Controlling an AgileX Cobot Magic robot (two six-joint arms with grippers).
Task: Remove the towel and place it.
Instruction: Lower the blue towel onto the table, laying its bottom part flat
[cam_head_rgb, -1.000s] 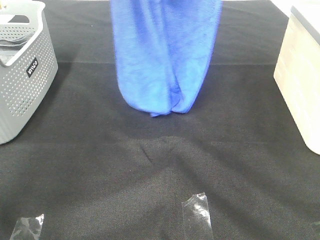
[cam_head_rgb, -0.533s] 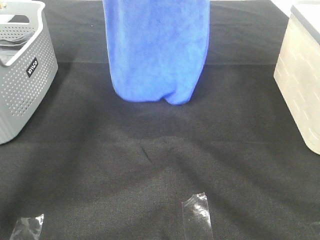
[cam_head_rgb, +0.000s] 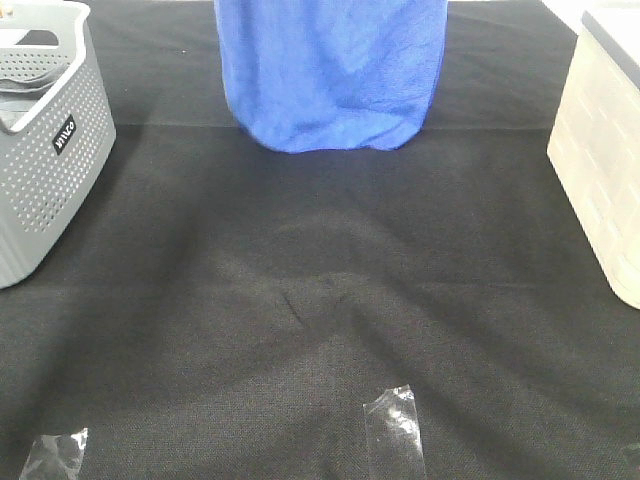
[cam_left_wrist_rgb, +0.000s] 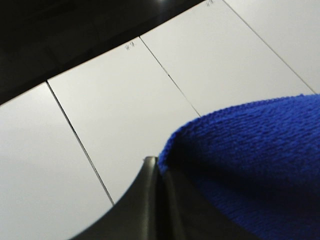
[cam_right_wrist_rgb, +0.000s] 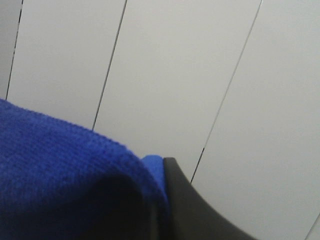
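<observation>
The left gripper (cam_left_wrist_rgb: 153, 167) has its two dark jaws pressed tightly together, pinching a fold of the towel (cam_left_wrist_rgb: 250, 165) at their tips. The right gripper (cam_right_wrist_rgb: 164, 172) shows one dark finger, closed hard against the towel's bunched edge. Both grippers sit above the high camera's frame.

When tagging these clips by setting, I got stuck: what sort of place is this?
Probably a lab test bench: black table covering, clear tape marks, grey perforated basket, pale bin.
</observation>
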